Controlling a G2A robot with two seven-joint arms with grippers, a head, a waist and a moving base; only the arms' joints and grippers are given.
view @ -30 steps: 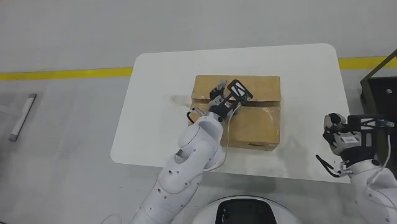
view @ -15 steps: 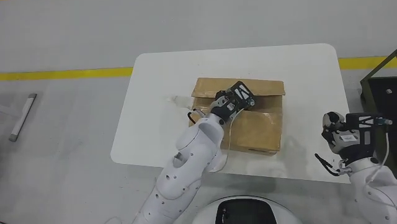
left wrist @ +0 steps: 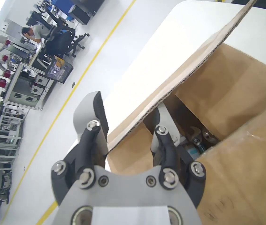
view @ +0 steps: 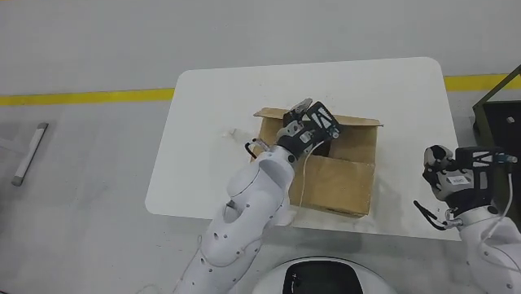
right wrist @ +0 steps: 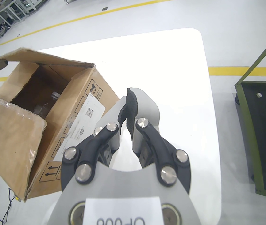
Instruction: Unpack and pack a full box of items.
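Note:
A brown cardboard box point(view: 342, 176) sits mid-table with its near flap point(right wrist: 10, 120) still lying flat. The far flap point(left wrist: 194, 64) stands raised, showing a dark opening with several items point(left wrist: 197, 139) inside, one a bottle point(right wrist: 53, 95). My left gripper point(view: 313, 123) is at the box's far left corner and stands open point(left wrist: 129, 104); one finger is outside the flap, the other under it inside the box. My right gripper point(right wrist: 129, 94) is shut and holds nothing. It hovers over the table's near right corner point(view: 444, 160), apart from the box.
The white table point(view: 212, 131) has bare room left of, behind and right of the box. A green cart point(view: 496, 123) stands on the floor just off the table's right edge point(right wrist: 262, 122). A thin cable trails along the box's near left side.
The far flap has gone from lying flat to raised, with my left gripper lifting at its edge. The box has shifted slightly right. The right arm has hardly moved.

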